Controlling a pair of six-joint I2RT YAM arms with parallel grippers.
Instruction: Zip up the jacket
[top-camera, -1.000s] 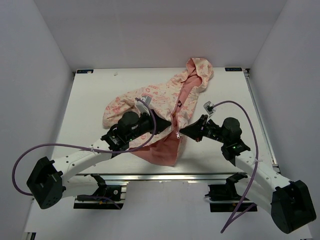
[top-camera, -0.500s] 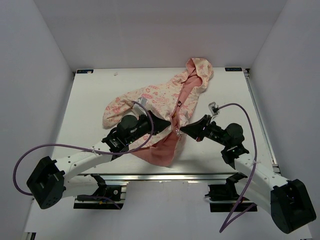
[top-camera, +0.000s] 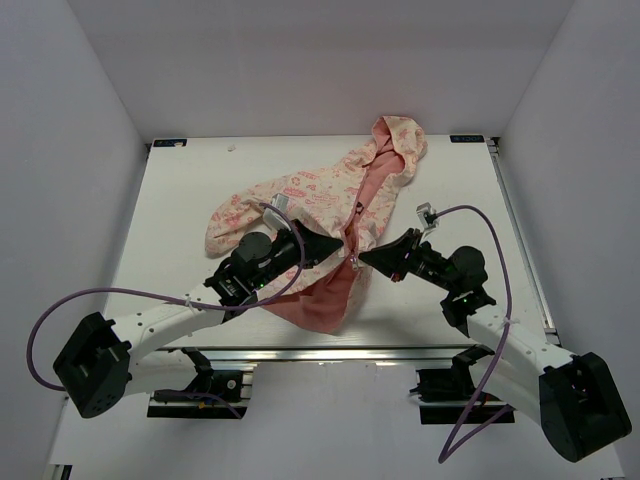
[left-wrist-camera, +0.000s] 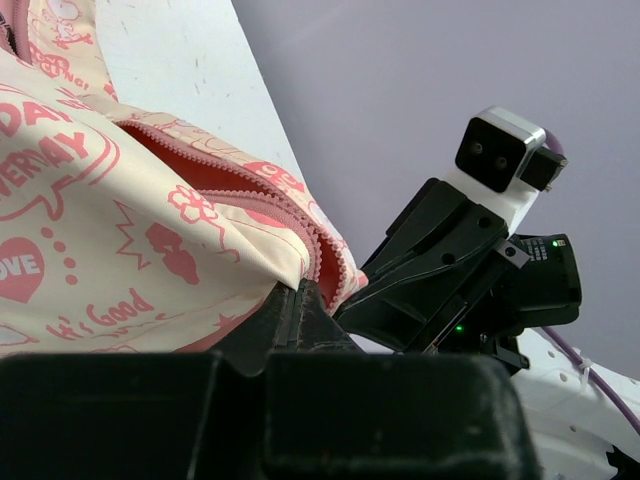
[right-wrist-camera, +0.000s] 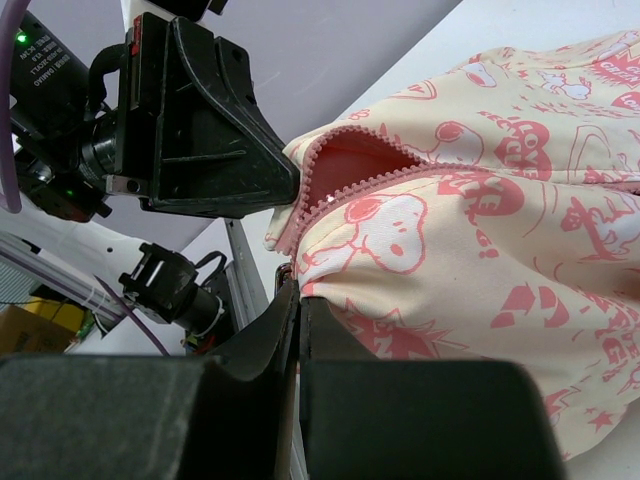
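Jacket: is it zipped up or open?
The jacket is open. The top view shows pink lining between the front edges, and both wrist views show the zipper teeth parted.

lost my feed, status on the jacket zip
Left gripper shut on jacket, lower edge. Right gripper shut on the facing edge. Zipper open, teeth apart. Nothing blocking.

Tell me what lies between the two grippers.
Only the pink zipper strip of the cream, pink-printed hooded jacket, seen in the top external view.
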